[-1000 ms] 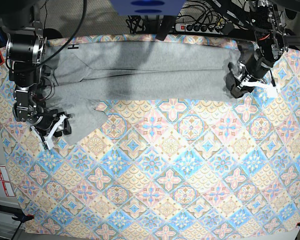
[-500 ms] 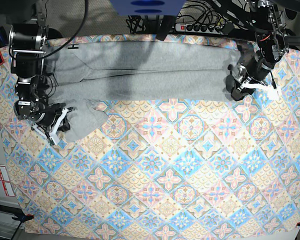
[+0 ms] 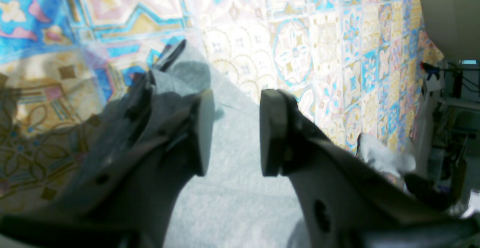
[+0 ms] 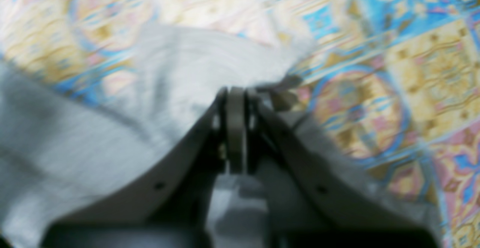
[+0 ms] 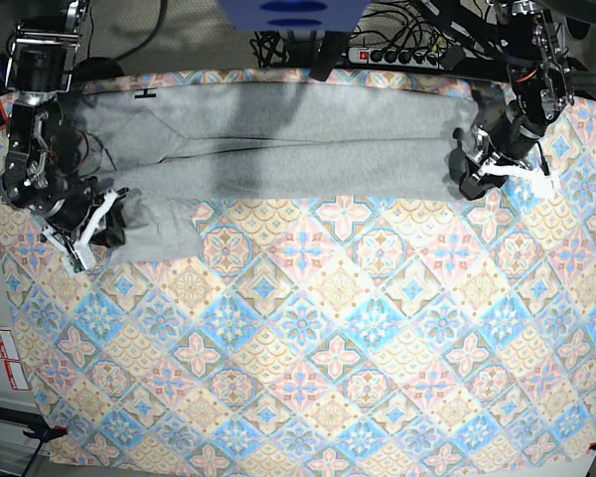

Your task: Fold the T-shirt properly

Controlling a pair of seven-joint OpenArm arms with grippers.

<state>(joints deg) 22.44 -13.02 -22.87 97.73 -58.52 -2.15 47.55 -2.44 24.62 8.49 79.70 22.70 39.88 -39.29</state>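
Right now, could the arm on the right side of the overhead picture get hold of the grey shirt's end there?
Probably yes. The left gripper has its jaws apart, hovering above the T-shirt where its end lies flat on the tablecloth, and nothing sits between them. It only needs to come down and close.

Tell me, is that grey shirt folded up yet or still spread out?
Partly folded: the T-shirt lies as one long band along the tablecloth's far edge, creased lengthwise, with one sleeve sticking out.

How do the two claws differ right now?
The left claw stands open over the T-shirt, a clear gap between its pads. The right claw is pinched shut on the T-shirt's edge. In the base view, they sit at opposite ends of the T-shirt. Both point down toward grey fabric.
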